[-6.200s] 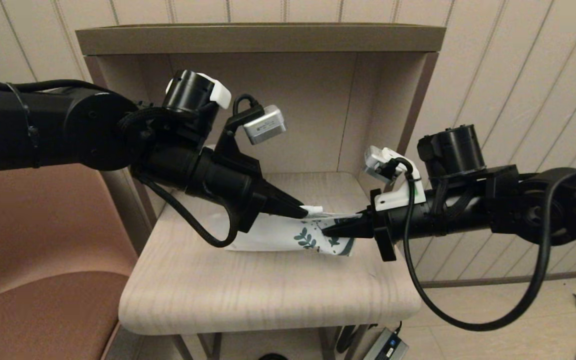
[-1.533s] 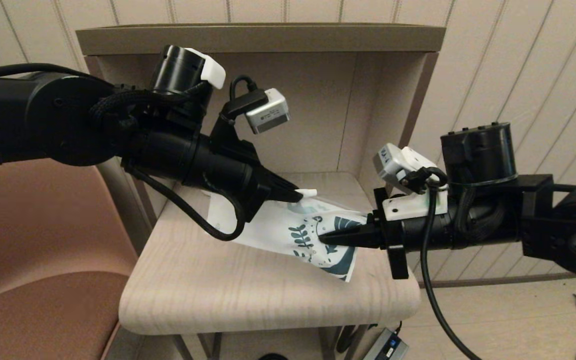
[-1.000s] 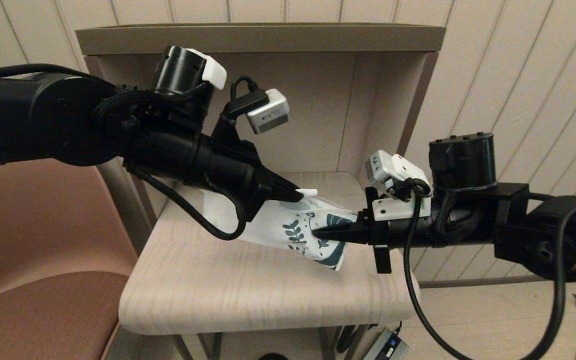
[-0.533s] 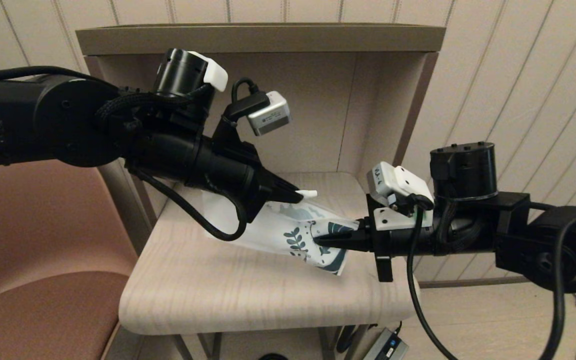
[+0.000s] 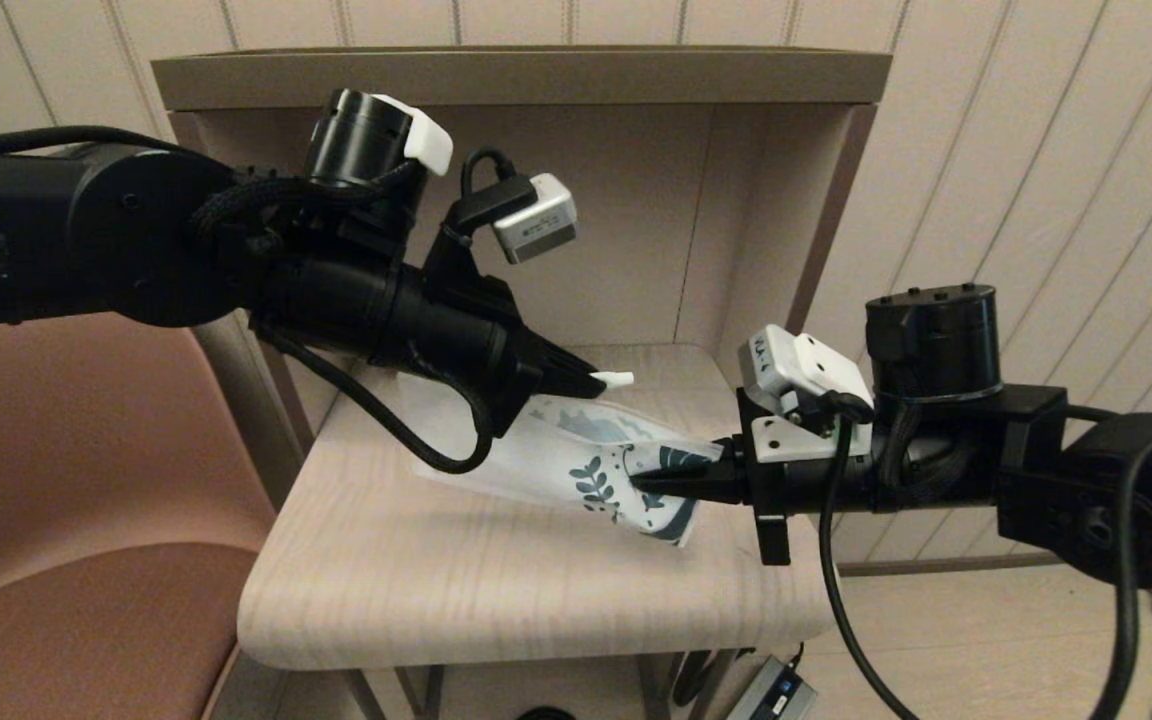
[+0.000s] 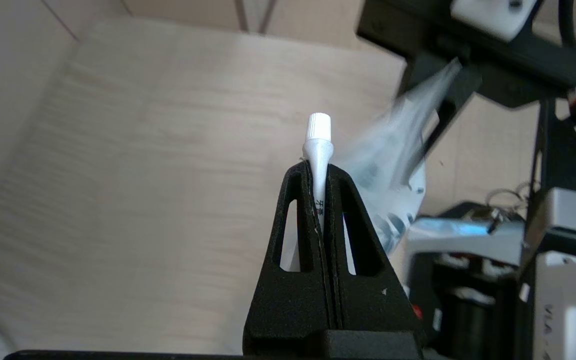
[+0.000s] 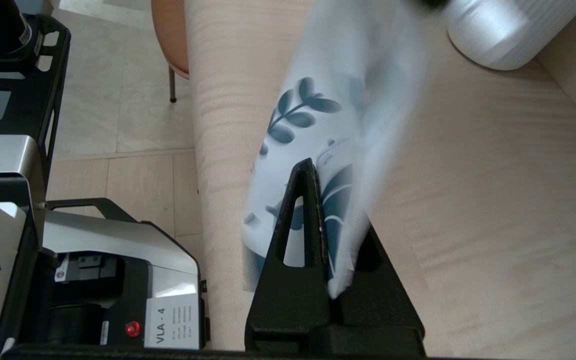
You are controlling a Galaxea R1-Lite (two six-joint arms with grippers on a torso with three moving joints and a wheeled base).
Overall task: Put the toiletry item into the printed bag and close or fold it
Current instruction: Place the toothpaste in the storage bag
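Observation:
The toiletry item [image 5: 616, 379] is a small white tube whose cap pokes out of my left gripper [image 5: 591, 383], which is shut on it just above the bag. In the left wrist view the tube [image 6: 317, 142] stands up between the closed fingers [image 6: 340, 200]. The printed bag [image 5: 576, 460] slopes across the table, its teal leaf end raised off the wood. My right gripper [image 5: 641, 483] is shut on that printed end. In the right wrist view the bag [image 7: 318, 115] runs away from the right gripper [image 7: 329, 192], whose far finger is hidden behind the plastic.
A white ribbed mug [image 7: 508, 30] stands at the back of the table [image 5: 496, 590], hidden behind my left arm in the head view. Shelf walls [image 5: 766, 230] close in the back and right. A brown chair [image 5: 66, 500] is at the left.
The right gripper has lifted and tilted the bag's printed end off the table. The left gripper has risen slightly with the tube. Little has moved in the last half second.

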